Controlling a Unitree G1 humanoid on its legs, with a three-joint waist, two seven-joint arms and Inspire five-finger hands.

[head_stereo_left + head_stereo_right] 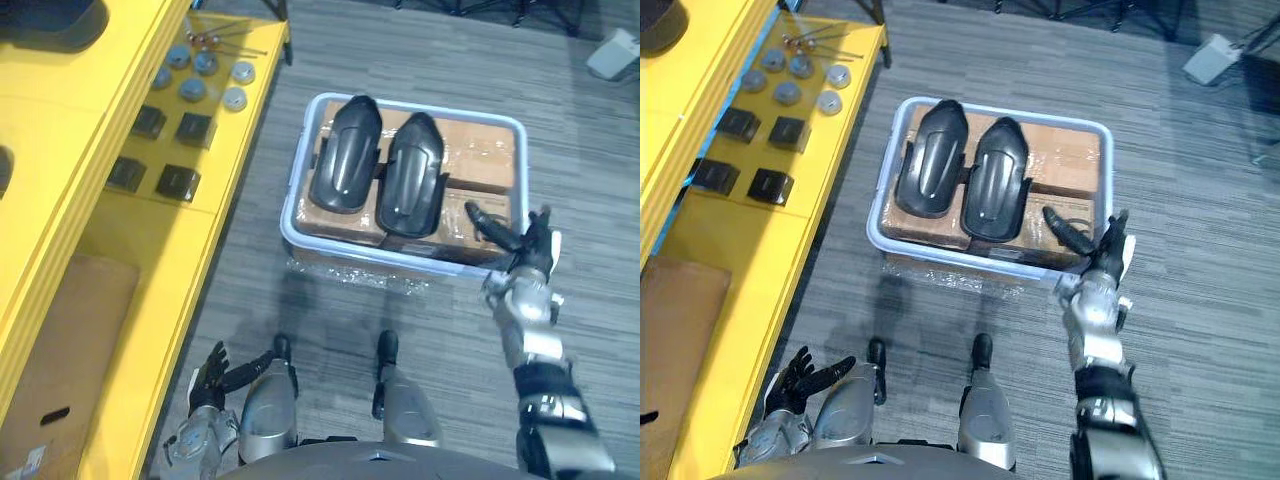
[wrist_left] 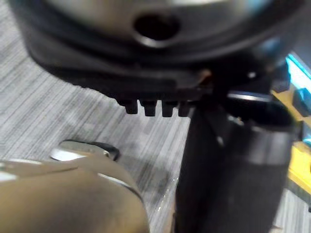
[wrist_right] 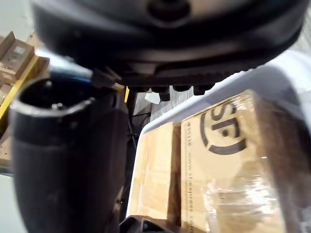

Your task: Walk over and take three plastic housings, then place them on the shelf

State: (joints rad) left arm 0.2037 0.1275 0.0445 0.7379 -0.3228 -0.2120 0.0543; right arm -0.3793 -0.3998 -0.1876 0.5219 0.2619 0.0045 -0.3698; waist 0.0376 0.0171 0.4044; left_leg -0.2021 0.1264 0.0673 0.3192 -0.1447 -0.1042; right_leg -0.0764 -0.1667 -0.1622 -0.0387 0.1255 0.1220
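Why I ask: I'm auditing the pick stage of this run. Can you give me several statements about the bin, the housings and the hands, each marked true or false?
1. The left housing and the right housing lie side by side on cardboard boxes in the bin. True.
2. The right hand is curled round a housing. False: it is open at the bin's front right corner, holding nothing.
3. The yellow shelf is on the robot's left of the bin. True.
4. The bin stands on the shelf. False: it stands on the grey floor.
5. The left hand rests on the bin's rim. False: it hangs low beside the shelf, open.
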